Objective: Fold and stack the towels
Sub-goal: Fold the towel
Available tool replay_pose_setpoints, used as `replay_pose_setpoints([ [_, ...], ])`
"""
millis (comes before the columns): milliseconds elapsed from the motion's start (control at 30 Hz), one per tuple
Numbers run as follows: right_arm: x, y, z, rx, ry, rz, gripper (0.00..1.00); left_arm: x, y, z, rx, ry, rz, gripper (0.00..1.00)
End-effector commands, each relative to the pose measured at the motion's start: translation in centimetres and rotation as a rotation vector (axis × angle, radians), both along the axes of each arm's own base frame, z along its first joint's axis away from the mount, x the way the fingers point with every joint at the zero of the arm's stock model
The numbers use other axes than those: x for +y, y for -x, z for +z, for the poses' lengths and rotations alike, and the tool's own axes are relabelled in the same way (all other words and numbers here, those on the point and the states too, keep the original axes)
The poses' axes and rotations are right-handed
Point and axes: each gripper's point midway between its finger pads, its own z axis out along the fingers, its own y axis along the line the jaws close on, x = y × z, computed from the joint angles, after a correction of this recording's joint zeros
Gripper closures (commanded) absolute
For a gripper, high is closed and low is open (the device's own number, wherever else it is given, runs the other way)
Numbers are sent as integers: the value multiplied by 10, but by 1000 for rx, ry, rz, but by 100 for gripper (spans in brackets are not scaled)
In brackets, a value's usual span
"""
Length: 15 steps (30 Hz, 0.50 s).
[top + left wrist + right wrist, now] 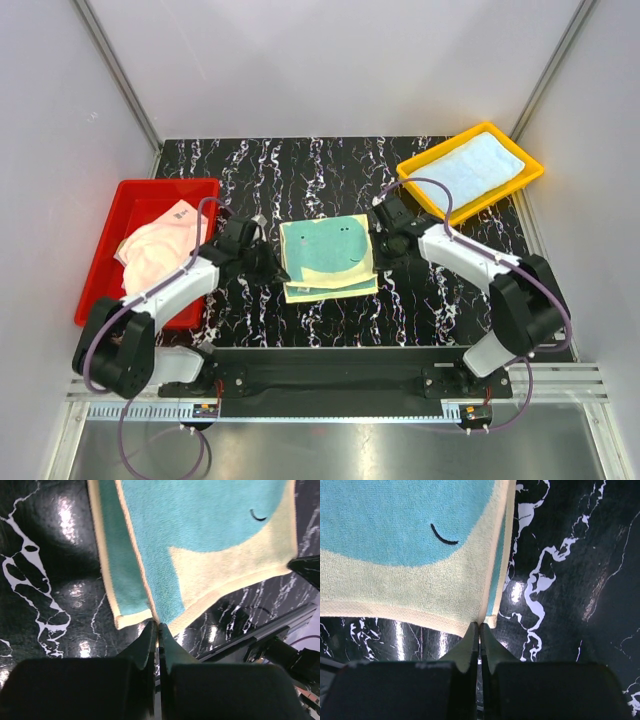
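Observation:
A pale yellow towel (325,255) with a teal shape and a small black curved mark lies partly folded in the middle of the black marble table, its upper layer over a lower one. My left gripper (277,270) is shut on the upper layer's left corner; its tips (158,626) pinch the yellow hem (210,595). On the other side, my right gripper (377,254) is shut on the right corner, its tips (479,625) closed on the hem (420,615). A peach-pink towel (160,250) lies crumpled in the red tray (110,260). A light blue towel (472,168) lies flat in the yellow tray (420,180).
The red tray sits along the table's left edge and the yellow tray at the back right corner. White walls enclose the table on three sides. A black rail (340,360) with the arm bases runs along the near edge.

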Motion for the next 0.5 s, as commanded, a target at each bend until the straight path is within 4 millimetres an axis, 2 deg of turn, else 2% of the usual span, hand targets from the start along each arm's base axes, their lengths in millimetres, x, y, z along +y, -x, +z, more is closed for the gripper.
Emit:
replay_pose_setpoints([
  [0,-5,6,2,-21,-9,-33,100,0,10,-6,-3,11,-6,100],
  [33,-4,10,-6,-4,-13,-27,100,-2,10,-9,-7,28,-5,100],
  [267,-2,21,-30,33,-46,-25,100,-4,19,-31,25,29,-23,100],
  [467,-1,24,-40,41,-54,-25,100,-4,26,-44,48,28,-34,100],
])
